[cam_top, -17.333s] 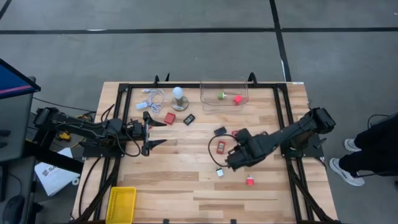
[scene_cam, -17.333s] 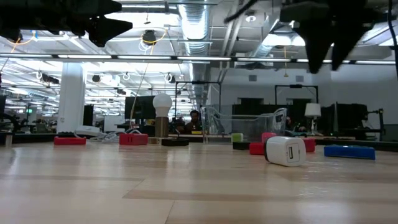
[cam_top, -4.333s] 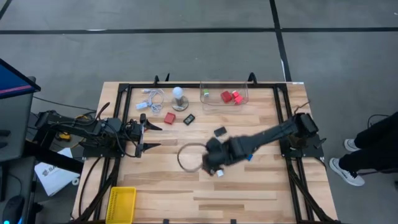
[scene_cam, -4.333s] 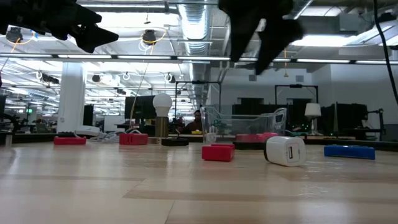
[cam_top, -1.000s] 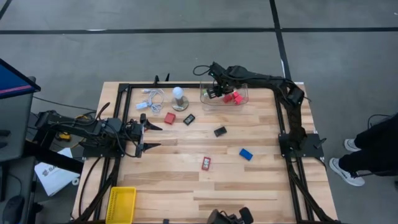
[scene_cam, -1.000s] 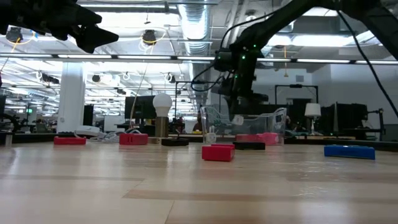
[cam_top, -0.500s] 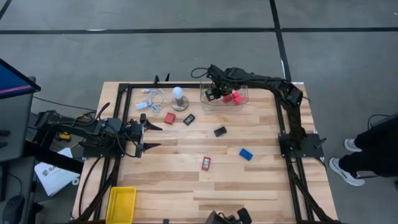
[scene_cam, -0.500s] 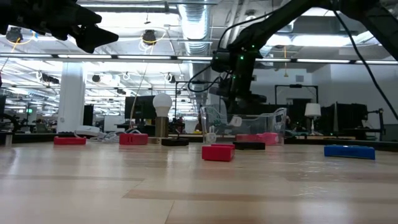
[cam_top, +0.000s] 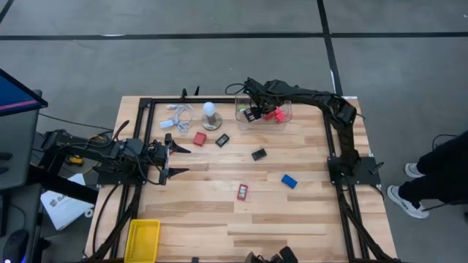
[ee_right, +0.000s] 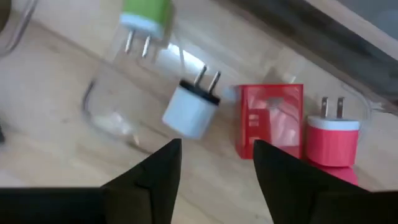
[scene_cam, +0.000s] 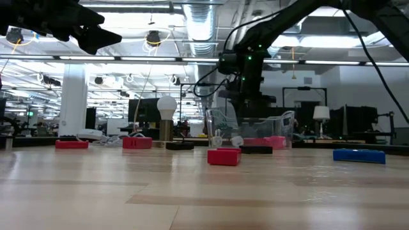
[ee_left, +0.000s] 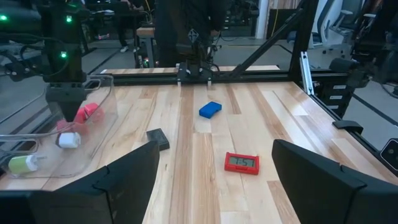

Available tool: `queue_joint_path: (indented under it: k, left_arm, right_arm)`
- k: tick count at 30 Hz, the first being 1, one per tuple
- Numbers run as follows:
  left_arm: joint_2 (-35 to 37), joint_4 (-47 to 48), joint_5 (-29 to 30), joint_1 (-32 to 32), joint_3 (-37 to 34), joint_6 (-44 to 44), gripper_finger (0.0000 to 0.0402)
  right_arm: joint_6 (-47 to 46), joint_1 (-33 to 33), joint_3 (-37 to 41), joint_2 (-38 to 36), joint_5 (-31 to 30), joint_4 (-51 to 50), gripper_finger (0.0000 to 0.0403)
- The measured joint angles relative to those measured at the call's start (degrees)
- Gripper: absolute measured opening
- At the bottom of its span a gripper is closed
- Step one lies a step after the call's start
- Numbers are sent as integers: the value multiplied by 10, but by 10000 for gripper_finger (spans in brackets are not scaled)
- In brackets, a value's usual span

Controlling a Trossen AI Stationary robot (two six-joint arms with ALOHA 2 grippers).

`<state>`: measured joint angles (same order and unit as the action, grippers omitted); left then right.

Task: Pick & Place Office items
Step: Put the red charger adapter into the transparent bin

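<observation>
My right gripper (cam_top: 252,113) (ee_right: 216,149) hangs open and empty above the clear bin (cam_top: 287,121) at the table's far side. Below it, inside the bin, lie a white plug adapter (ee_right: 193,109) (scene_cam: 236,140), a green one (ee_right: 146,18), a red block (ee_right: 270,121) and a pink-red plug (ee_right: 339,134). Still on the table are a red clock block (cam_top: 242,191) (ee_left: 241,163), a blue block (cam_top: 289,180), two black blocks (cam_top: 258,154) (cam_top: 222,139) and a red block (cam_top: 199,138). My left gripper (cam_top: 175,155) (ee_left: 214,149) waits open at the table's left, off the table top.
A white bulb on a round base (cam_top: 210,113) and a white coiled cable (cam_top: 179,113) stand left of the clear bin. A yellow bin (cam_top: 142,239) sits at the near left corner. A black frame (cam_top: 329,146) runs round the table. A person's legs (cam_top: 431,183) show at the right.
My right gripper has let go of the white plug adapter over the clear bin; the adapter has dropped from below the fingers onto the bin's floor beside the red block. The gripper has moved from the middle of the table to the bin.
</observation>
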<state>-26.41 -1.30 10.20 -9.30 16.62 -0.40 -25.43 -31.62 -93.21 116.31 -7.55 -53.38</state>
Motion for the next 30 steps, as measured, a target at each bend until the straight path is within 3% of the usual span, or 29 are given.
queue_joint_path:
  k: [10, 19, 23, 27, 30]
  left_arm:
    - [0, 11, 0, 0, 0, 1, 310]
    - [0, 51, 0, 0, 0, 0, 310]
    - [0, 63, -2, 0, 0, -2, 310]
    - [0, 64, 1, 0, 0, -6, 310]
    - [0, 72, 53, 0, 0, -29, 310]
  right_arm:
    - [38, 59, 0, -35, 42, -12, 153]
    - [10, 197, 0, -93, 57, -144, 148]
    - [-48, 284, 0, -104, 23, -188, 147]
    - [-89, 355, 0, -103, -30, -170, 149]
    - [-121, 398, 0, -101, -57, -139, 153]
